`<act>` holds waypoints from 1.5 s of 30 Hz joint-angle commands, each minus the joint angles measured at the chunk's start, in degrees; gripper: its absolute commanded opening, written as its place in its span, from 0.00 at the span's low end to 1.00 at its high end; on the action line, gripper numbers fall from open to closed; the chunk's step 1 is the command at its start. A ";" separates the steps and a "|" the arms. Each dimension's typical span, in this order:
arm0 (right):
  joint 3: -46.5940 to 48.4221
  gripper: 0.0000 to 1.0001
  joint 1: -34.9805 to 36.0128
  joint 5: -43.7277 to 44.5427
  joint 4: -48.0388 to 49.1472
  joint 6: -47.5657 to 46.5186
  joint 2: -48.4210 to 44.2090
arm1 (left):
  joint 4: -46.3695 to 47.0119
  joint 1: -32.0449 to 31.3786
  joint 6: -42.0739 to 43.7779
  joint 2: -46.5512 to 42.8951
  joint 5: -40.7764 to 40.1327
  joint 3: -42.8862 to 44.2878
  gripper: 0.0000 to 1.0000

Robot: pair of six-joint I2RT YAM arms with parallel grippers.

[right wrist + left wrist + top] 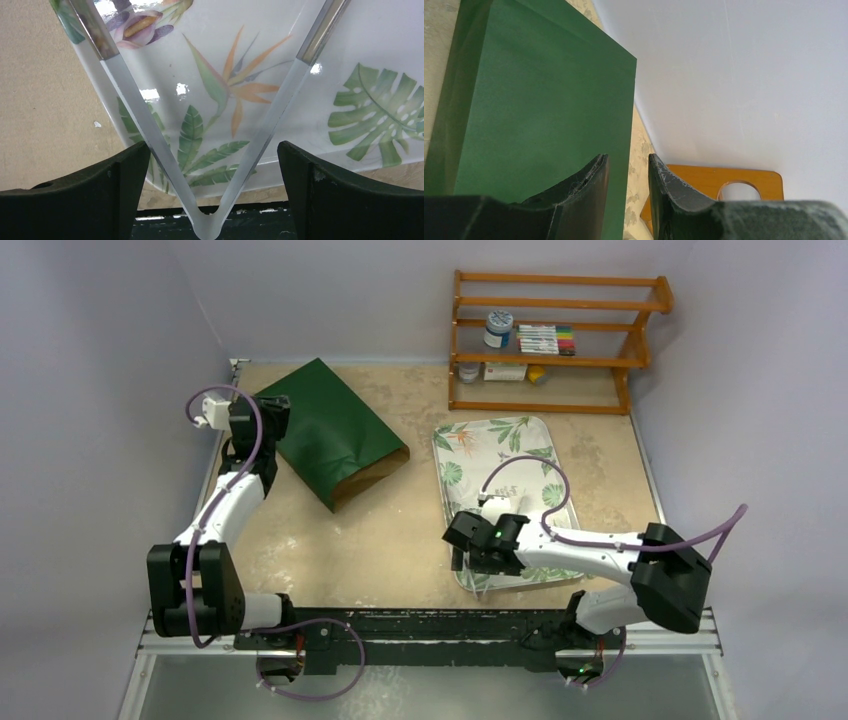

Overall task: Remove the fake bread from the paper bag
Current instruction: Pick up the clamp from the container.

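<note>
The dark green paper bag [330,430] lies flat at the back left, its brown kraft mouth [378,472] facing the tray. No fake bread shows in any view. My left gripper [262,412] is at the bag's closed far-left end. In the left wrist view the bag [534,100] fills the left, and its right edge runs down into the narrow gap of the left gripper [628,157], which holds nothing. My right gripper [468,552] hovers over the tray's near-left corner, wide open [214,147]. V-shaped metal tongs [135,110] lie between its fingers, ungripped.
The leaf-patterned tray [545,430] lies right of centre; its rim also shows in the right wrist view [100,75]. A wooden shelf [555,340] with jars and markers stands at the back right, and its side shows in the left wrist view [694,182]. Walls close the left and back.
</note>
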 commanded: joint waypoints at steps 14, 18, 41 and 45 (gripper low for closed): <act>-2.02 0.87 -1.86 7.71 5.87 -3.15 0.43 | 1.80 -0.09 3.87 1.27 -0.82 2.62 0.34; -2.08 0.83 -1.85 7.74 6.03 -2.90 -0.98 | 0.94 -0.09 4.48 1.55 -1.27 3.13 0.34; -2.57 0.66 -1.59 6.82 5.60 -8.69 -16.67 | -5.55 0.06 4.64 6.44 -3.65 11.88 0.34; -3.23 0.65 -1.42 5.98 6.18 -10.63 -20.13 | -6.79 0.24 4.83 7.88 -3.58 13.99 0.34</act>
